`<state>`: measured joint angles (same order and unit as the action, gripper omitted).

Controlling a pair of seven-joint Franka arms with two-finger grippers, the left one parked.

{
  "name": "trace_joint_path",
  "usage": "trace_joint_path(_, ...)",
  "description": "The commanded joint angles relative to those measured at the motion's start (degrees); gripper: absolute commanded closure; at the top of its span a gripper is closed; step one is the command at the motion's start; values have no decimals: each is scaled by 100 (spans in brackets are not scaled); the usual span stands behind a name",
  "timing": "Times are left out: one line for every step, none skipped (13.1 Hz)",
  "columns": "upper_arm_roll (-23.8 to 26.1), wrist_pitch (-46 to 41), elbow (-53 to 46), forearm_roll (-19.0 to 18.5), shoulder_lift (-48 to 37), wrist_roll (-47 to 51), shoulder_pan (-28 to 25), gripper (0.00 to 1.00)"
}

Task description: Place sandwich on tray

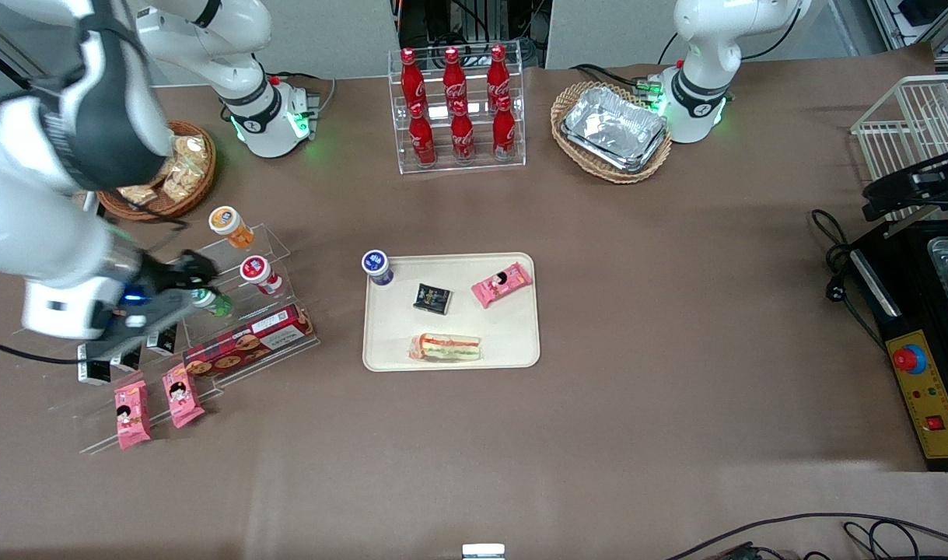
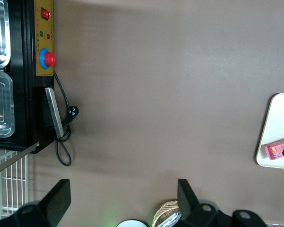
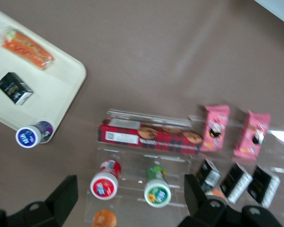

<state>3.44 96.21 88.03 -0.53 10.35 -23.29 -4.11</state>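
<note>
The sandwich [image 1: 445, 347], a clear-wrapped wedge with red and green filling, lies flat on the cream tray [image 1: 520, 342], along the tray's edge nearest the front camera. It also shows in the right wrist view [image 3: 27, 48] on the tray [image 3: 52, 85]. My right gripper [image 1: 197, 284] is open and empty. It hovers over the clear stepped display stand [image 1: 279, 257] toward the working arm's end of the table, well apart from the tray. In the right wrist view the gripper [image 3: 131, 201] has a red-lidded cup [image 3: 104, 183] and a green-lidded cup [image 3: 157, 191] between its fingers' lines.
On the tray also sit a blue-lidded cup [image 1: 376, 266], a small black box [image 1: 432, 299] and a pink packet [image 1: 502, 284]. The stand holds a cookie box [image 1: 248, 341] and pink packets [image 1: 131, 414]. Cola bottles [image 1: 456, 109] and a foil-tray basket [image 1: 612, 131] stand farther back.
</note>
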Motion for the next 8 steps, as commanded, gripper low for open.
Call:
trace_joint_path(105,-278,144,280,-411,499,716,0)
trace_joint_path(122,-348,144,333,-498,623,901,0)
trace_joint_path(122,-436,144,334,-595,737,1051,0)
trace_joint_path(122,-480,144,334,-666,895,1165,0)
trace_joint_path(113,-515,162,334,-753,1036,1271,0)
trace_joint_path(113,-507,197,334,-850,1072,1420,0)
trace_joint_path(113,-498,206,334,-903,1072,1543,0)
trace_joint_path(105,-498,258,325,-999,1098,1597,0)
